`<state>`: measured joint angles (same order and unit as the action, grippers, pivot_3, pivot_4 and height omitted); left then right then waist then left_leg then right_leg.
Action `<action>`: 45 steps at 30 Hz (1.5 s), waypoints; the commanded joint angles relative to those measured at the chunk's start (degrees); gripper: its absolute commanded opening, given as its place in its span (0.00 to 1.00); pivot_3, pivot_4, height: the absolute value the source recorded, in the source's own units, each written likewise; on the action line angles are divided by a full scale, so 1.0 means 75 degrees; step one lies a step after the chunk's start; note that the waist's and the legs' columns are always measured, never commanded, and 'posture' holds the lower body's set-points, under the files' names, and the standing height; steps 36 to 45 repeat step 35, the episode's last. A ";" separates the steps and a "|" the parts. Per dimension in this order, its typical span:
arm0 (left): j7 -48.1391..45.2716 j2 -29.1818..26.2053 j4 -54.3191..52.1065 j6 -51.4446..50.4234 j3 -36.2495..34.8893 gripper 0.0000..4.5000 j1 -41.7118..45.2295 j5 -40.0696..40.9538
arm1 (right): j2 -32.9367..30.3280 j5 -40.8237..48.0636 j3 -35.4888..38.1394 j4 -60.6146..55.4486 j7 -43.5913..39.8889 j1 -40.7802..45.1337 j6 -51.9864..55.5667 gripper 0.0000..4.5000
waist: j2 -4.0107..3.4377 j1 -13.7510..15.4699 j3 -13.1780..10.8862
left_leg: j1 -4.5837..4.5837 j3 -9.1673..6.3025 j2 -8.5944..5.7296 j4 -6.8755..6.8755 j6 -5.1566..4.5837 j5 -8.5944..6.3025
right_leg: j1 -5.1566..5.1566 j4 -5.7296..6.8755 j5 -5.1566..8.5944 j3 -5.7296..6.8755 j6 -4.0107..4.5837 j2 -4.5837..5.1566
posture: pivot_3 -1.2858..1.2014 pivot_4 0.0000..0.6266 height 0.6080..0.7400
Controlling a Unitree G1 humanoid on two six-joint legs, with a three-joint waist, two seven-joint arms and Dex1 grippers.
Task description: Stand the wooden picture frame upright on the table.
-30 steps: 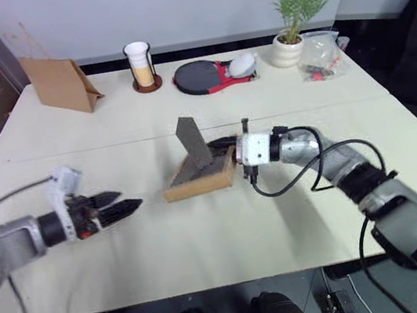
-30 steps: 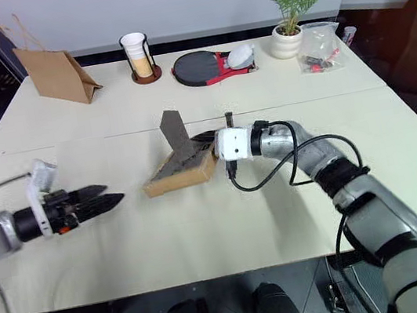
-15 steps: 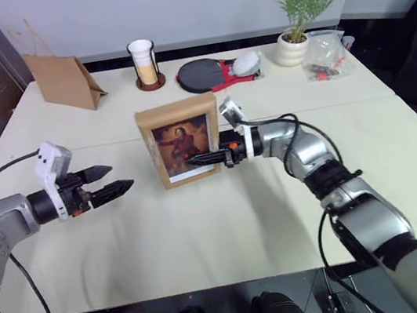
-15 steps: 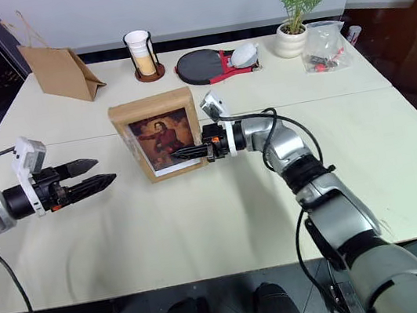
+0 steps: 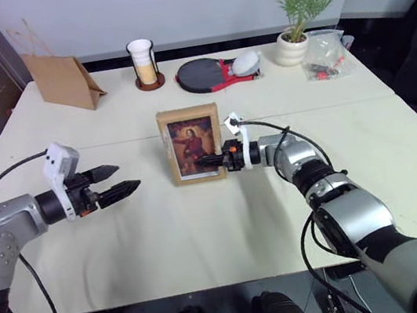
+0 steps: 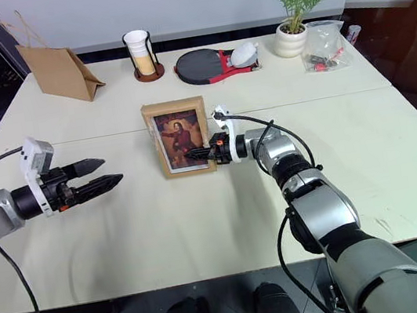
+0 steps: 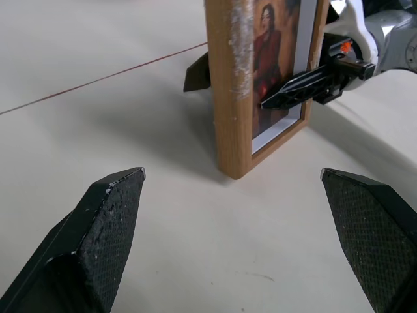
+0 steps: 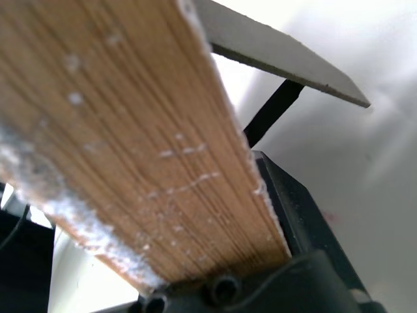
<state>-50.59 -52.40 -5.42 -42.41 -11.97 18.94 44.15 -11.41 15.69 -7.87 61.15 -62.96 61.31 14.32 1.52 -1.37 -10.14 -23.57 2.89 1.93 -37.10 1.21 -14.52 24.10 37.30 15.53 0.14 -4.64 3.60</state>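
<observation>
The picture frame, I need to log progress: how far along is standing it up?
Done: the wooden picture frame stands upright on the table, stand folded out behind. In hand: the right gripper clamps its edge. Left: let go; the left gripper waits open.

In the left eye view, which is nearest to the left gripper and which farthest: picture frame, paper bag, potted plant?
From the left gripper:
1. Picture frame, table middle, to its right.
2. Paper bag, far-left corner.
3. Potted plant, far right.
</observation>
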 commanded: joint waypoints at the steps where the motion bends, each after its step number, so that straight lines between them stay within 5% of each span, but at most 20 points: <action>1: -0.0051 0.0091 -0.0072 0.0023 -0.0007 1.00 0.0273 -0.0148 | 0.0132 -0.0220 0.0092 -0.0367 -0.0003 -0.0025 0.0060 0.35 | 0.0000 0.0003 0.0000 | 0.0000 0.0000 0.0000 0.0001 0.0000 0.0000 | 0.0000 0.0001 0.0000 0.0000 0.0000 0.0000 | 0.52 0.24 1.00; 7: -0.0130 0.0282 0.0047 0.0038 0.0114 1.00 0.0463 -0.0366 | 0.0016 -0.0410 0.0175 -0.0966 0.0043 -0.0432 0.0340 0.98 | 0.0001 0.0002 0.0001 | 0.0000 0.0003 -0.0002 -0.0001 0.0000 0.0000 | 0.0000 0.0003 0.0000 -0.0001 -0.0001 -0.0002 | 0.52 0.24 1.00; 20: -0.0249 0.0521 0.0025 -0.0031 0.0108 1.00 0.0547 -0.0517 | -0.1697 -0.0181 0.0393 -0.5161 -0.0043 -0.2287 0.2046 0.99 | 0.0002 0.0066 0.0001 | -0.0001 0.0001 -0.0008 -0.0005 -0.0002 -0.0001 | -0.0002 0.0003 0.0000 -0.0001 -0.0001 -0.0007 | 0.52 0.24 1.00; 29: -0.1013 -0.0167 -0.0580 -0.0141 -0.0302 1.00 -0.0157 -0.0328 | -0.4320 0.1274 0.1381 -1.0366 -0.0379 -0.3959 0.4018 0.99 | 0.0001 0.0026 0.0001 | 0.0005 0.0002 0.0001 -0.0004 -0.0006 -0.0003 | -0.0003 0.0001 0.0000 -0.0003 -0.0001 -0.0014 | 0.52 0.24 1.00; 35: -0.1041 -0.0453 -0.1046 -0.0281 -0.0793 1.00 -0.0660 -0.0189 | -0.5128 0.1794 0.2013 -1.1550 -0.0006 -0.4318 0.4526 0.99 | 0.0002 0.0079 0.0001 | 0.0013 -0.0002 -0.0002 -0.0011 -0.0006 -0.0003 | -0.0013 0.0006 0.0001 -0.0002 0.0003 -0.0013 | 0.52 0.24 1.00; 45: -0.1041 -0.0453 -0.1046 -0.0281 -0.0793 1.00 -0.0660 -0.0189 | -0.5128 0.1794 0.2013 -1.1550 -0.0006 -0.4318 0.4526 0.99 | 0.0002 0.0079 0.0001 | 0.0013 -0.0002 -0.0002 -0.0011 -0.0006 -0.0003 | -0.0013 0.0006 0.0001 -0.0002 0.0003 -0.0013 | 0.52 0.24 1.00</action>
